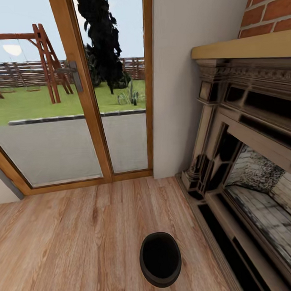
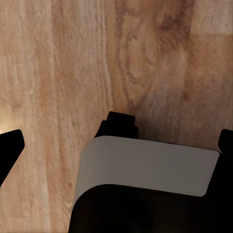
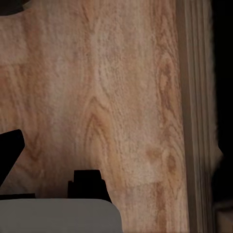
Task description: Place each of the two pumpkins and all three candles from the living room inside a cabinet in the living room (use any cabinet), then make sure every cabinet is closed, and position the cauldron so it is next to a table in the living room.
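The cauldron (image 1: 160,259), a round matte black pot seen from above with an empty dark inside, stands upright on the wooden floor just left of the fireplace base. In the left wrist view my left gripper (image 2: 118,145) hangs open over bare floorboards, with one black fingertip (image 2: 9,150) far from the other. In the right wrist view one black fingertip (image 3: 9,155) of my right gripper sits at the frame edge over the floor, with nothing held. The pumpkins, candles, cabinet and table are out of view.
A dark ornate fireplace (image 1: 247,158) with a wooden mantel fills the right side, and its base strip (image 3: 194,97) runs beside my right gripper. A wood-framed glass door (image 1: 84,101) to the garden stands ahead. Wooden floor (image 1: 82,241) spreads to the left.
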